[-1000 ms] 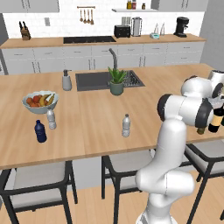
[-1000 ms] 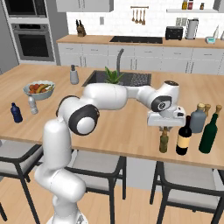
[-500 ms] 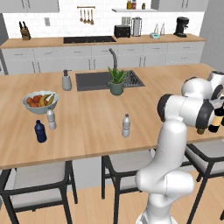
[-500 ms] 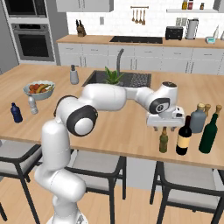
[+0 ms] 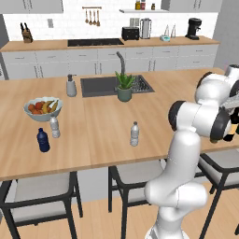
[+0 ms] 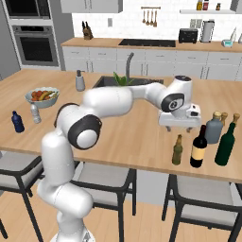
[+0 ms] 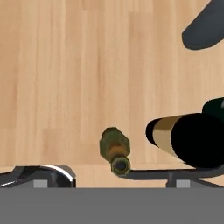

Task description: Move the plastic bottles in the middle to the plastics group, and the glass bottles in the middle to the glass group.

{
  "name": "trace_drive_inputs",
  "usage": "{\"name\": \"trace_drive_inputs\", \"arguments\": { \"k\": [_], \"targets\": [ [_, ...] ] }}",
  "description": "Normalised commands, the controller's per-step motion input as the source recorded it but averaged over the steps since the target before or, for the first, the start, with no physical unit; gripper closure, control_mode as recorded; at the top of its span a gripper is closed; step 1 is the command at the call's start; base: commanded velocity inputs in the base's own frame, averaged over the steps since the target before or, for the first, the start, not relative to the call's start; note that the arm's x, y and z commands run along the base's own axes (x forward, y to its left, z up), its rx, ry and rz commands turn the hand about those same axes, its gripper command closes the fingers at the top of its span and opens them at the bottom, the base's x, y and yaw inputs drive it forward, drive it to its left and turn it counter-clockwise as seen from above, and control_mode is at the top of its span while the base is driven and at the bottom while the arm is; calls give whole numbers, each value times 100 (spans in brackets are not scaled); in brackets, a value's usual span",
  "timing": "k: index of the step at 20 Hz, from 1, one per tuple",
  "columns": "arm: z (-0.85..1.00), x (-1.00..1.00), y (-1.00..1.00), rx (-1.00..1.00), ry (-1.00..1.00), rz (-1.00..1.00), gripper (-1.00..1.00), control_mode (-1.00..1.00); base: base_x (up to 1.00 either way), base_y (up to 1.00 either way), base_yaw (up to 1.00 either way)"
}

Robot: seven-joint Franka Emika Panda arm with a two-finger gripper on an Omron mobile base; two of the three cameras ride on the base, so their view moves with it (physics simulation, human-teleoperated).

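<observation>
Kitchen island, long wooden counter [image 6: 132, 137] with sink, as I see it from the right base view. Far left: navy-blue bottle [image 6: 17, 122] and small clear water bottle [image 6: 34, 113] standing close together, next to a fruit bowl [image 6: 42, 96]. Mid-counter in the left base view: a second clear water bottle [image 5: 135, 134], dark grey cap, upright, alone and well apart from the rest. Right end: my gripper [image 6: 178, 126] hangs above the counter; jaws stand wide apart, nothing between them. Just beside and below it, olive-brown beer bottle [image 6: 177, 150] upright near the front edge; right of it the dark wine bottle [image 6: 198, 147], cream label. Behind those, grey-blue bottle [image 6: 214, 127]; right of the wine bottle, a green bottle [image 6: 226, 144]. Hand view looks straight down on the beer bottle's cap.
</observation>
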Motion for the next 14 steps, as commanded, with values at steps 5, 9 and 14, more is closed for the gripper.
{"name": "trace_drive_inputs", "arguments": {
  "k": [5,9,14],
  "targets": [
    [33,-5,25,-4,0,-11,-100,-100,0,0,0],
    [1,-19,66,-9,4,-11,-100,-100,0,0,0],
    [0,-17,90,-9,0,-13,-100,-100,0,0,0]
  ]
}}
